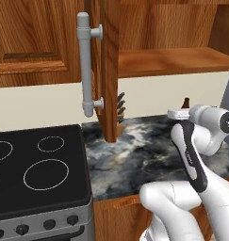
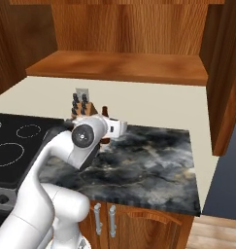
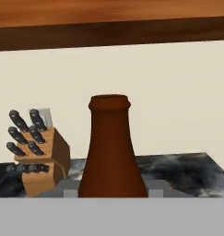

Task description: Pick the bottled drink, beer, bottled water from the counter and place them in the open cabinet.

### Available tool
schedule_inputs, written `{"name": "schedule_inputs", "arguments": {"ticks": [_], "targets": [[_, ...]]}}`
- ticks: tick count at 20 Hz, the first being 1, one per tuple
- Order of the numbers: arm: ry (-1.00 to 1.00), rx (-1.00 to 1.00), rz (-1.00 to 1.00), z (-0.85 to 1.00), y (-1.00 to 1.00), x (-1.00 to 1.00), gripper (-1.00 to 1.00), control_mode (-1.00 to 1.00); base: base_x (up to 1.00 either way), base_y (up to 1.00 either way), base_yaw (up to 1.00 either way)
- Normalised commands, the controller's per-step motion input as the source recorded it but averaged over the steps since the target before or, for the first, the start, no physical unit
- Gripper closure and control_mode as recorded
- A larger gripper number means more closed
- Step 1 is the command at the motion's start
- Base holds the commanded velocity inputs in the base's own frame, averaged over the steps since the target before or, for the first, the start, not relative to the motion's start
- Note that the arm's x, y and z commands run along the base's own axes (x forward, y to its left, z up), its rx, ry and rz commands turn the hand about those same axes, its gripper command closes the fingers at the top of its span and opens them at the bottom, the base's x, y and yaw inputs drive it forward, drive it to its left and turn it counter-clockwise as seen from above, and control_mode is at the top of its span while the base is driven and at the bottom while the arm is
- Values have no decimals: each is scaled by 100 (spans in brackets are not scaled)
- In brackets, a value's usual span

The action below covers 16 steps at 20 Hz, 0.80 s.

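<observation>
Marbled black, grey and white stone counter (image 2: 153, 155) runs between a black stovetop (image 1: 36, 164) and the pale back wall. Above it hangs the reddish-brown wooden open cabinet (image 2: 124, 65), its flat shelf bare and its door (image 1: 109, 70), with a long grey bar handle (image 1: 86, 66), swung outward.

From the left base view, the pincer (image 1: 180, 113) sits low over the counter, near the back wall, at the end of the white arm. Its jaws stand together, clamped on the body of a dark red-brown bottle with a narrowing neck (image 3: 111, 152); the label cannot be made out. From the hand view, this bottle rises upright directly ahead of the pincer, its open mouth level. Whether its base touches the counter cannot be told.

From the right base view, the bottle's dark top shows just behind the pincer. A light wooden knife block with black handles (image 3: 37, 154) stands just beside the pincer, on its stovetop side, against the wall.
</observation>
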Motion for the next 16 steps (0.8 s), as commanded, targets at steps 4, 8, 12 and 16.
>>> {"name": "schedule_inputs", "arguments": {"ticks": [4,8,12,16], "targets": [[-22,0,1,90,1,0,100,-100,0,0,0],[-1,0,0,100,-1,0,100,-100,0,0,0],[0,-1,0,93,-9,-8,100,-100,0,0,0],[8,0,0,79,-12,0,100,-100,0,0,0]]}}
